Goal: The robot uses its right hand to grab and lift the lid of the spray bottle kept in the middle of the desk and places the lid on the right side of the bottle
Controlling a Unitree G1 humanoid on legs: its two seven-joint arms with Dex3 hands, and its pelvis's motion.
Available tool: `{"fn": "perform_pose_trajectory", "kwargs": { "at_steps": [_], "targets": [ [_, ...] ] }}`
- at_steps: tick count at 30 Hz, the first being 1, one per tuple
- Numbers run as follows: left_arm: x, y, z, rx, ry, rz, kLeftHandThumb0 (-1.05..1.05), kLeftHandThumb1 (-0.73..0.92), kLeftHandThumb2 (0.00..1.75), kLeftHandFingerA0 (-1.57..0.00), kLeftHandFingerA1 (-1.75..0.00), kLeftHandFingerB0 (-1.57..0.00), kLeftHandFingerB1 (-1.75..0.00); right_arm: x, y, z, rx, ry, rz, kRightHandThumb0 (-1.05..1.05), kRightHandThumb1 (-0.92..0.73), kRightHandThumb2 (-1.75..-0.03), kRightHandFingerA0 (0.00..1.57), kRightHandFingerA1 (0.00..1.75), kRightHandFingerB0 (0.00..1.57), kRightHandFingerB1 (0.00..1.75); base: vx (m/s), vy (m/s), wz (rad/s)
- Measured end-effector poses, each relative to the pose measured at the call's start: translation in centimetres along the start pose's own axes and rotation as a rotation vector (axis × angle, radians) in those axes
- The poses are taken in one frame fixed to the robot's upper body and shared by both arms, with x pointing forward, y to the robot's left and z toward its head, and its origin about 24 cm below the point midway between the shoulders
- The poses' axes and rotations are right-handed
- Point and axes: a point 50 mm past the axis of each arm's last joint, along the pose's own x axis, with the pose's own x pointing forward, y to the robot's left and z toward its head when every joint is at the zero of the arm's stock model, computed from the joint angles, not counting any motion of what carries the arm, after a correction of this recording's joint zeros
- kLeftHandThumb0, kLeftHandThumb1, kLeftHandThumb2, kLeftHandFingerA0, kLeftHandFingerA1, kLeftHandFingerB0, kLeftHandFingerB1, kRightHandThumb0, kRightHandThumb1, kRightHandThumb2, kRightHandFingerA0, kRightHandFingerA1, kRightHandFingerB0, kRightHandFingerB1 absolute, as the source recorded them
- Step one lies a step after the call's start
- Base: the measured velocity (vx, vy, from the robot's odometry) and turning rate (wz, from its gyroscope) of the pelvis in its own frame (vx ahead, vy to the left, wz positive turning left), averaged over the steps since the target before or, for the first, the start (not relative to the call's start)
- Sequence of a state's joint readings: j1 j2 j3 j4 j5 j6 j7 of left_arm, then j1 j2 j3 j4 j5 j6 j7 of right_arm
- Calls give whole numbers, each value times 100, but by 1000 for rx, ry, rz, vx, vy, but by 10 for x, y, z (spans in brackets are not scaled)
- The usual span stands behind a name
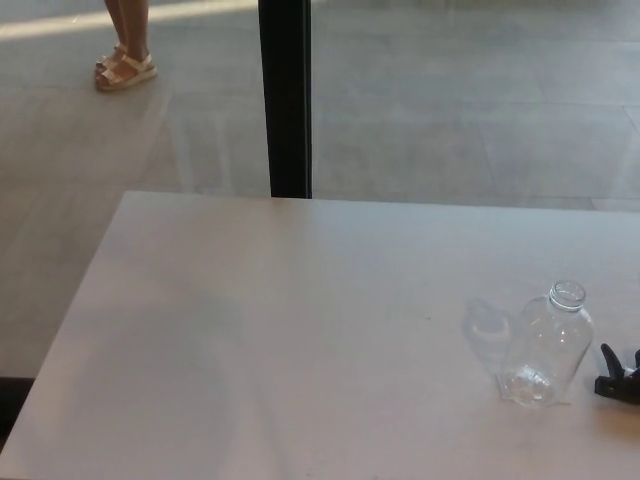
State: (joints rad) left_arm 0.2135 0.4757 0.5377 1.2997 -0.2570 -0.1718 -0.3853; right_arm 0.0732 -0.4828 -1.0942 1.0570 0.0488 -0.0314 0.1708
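A clear spray bottle (pixel 545 345) stands upright on the white desk (pixel 300 330), at the right of the head view. Its neck is open, with no lid on it. Just to its right a small black piece, which looks like the spray lid (pixel 617 376), lies on the desk, apart from the bottle and cut off by the picture's right edge. Neither of my hands shows in this view.
A black pillar (pixel 285 100) rises behind the desk's far edge. A person's sandalled feet (pixel 124 68) stand on the grey floor at the far left. The desk's left edge runs off the picture at the bottom left.
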Motion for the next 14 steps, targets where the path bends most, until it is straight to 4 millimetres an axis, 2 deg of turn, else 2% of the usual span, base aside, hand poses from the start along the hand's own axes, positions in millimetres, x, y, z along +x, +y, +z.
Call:
{"fn": "perform_pose_trajectory", "kwargs": {
  "at_steps": [1,2,3,4,6,7,8,9,11,12,14],
  "targets": [
    [0,0,-1,-2,3,4,-89,89,67,-57,-49,-40,-39,0,1,-4,10,11,3,-63,-72,-62,15,52,11,31,0,0,0],
    [-1,1,-1,-3,6,8,-89,89,67,-58,-49,-41,-39,-1,2,-7,15,20,6,-67,-54,-87,11,55,5,42,0,0,0],
    [-1,1,-2,-3,9,10,-88,90,67,-59,-51,-42,-40,-1,3,-10,22,28,9,-36,-50,-105,1,53,0,51,0,0,0],
    [-1,2,-3,-3,12,14,-87,90,67,-58,-50,-42,-40,-1,4,-13,25,35,12,-65,-72,-62,8,48,10,31,0,0,0],
    [-1,2,-3,-3,13,19,-88,90,67,-58,-51,-42,-40,-1,6,-16,29,46,21,-63,-71,-62,7,49,9,31,0,0,0],
    [-1,3,-3,-3,13,20,-88,89,67,-58,-51,-42,-40,-1,7,-18,34,49,24,-66,-50,-90,2,52,0,40,0,0,0],
    [-2,3,-4,-3,14,21,-87,90,67,-58,-50,-41,-40,-1,8,-18,41,50,25,-63,-73,-62,6,46,9,30,0,0,0],
    [-2,3,-4,-3,15,22,-91,73,112,-55,-62,-38,-53,-1,9,-19,42,49,29,-63,-71,-63,5,45,11,28,0,0,0],
    [-2,3,-4,-3,16,25,-91,73,112,-55,-62,-38,-53,-1,11,-20,40,48,37,-63,-71,-63,5,45,11,28,0,0,0],
    [-2,4,-5,-2,18,26,-84,70,111,-52,-61,-34,-52,-1,11,-20,39,47,39,-69,-52,-94,0,52,4,38,0,0,0],
    [-3,4,-5,-3,19,28,-84,70,111,-52,-61,-34,-52,-2,11,-21,25,48,45,-69,-52,-94,0,52,4,38,0,0,0]
  ]
}}
